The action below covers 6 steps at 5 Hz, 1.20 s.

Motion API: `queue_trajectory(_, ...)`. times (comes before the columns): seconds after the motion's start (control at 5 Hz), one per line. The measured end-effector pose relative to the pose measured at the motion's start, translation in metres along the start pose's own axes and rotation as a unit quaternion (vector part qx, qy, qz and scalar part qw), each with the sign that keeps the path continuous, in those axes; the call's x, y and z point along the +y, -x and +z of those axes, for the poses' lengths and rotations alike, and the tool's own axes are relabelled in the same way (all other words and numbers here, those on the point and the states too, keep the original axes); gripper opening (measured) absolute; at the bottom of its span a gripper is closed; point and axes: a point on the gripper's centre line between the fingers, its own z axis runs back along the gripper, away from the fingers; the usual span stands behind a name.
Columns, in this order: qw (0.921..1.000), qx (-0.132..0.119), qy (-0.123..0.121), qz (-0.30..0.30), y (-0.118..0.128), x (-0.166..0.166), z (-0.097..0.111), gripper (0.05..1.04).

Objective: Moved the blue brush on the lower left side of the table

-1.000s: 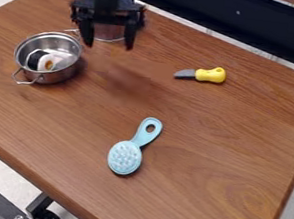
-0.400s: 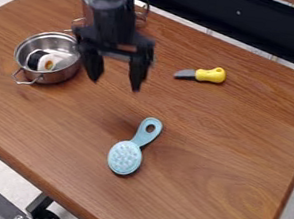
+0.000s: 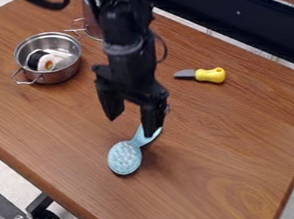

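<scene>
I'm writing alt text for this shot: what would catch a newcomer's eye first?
Probably the black claw, hanging open over the handle of the light-blue brush near the table's middle. Next, the yellow-handled knife beyond it, and the metal pot at left.

- Blue brush (image 3: 125, 157): pale blue, bristles up, lying flat on the surface (image 3: 213, 190), its handle slanting up and right, partly behind the gripper (image 3: 131, 125).

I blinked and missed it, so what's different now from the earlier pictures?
The open gripper came down from the table's far side toward the brush, now partly covering its handle. Brush, knife and pot stayed put.
</scene>
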Motion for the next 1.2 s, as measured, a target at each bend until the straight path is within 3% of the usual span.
queue_trajectory(0.2, 1.0, -0.007, 0.001, -0.005, 0.002, -0.005, -0.007, 0.999)
queue_trajectory(0.4, 0.9997, -0.013, -0.02, -0.004, 0.006, -0.008, -0.02, 0.999)
queue_trajectory(0.6, 0.9997, -0.013, -0.019, 0.003, 0.006, -0.009, -0.026, 0.999)
queue_trajectory(0.8, 0.9995, 0.017, -0.026, -0.001, 0.014, -0.007, -0.034, 0.999)
queue_trajectory(1.0, 0.9993, 0.002, -0.038, 0.003, 0.015, -0.005, -0.038, 0.999)
queue_trajectory(1.2, 0.9988, 0.015, -0.047, 0.005, 0.018, -0.002, -0.044, 0.944)
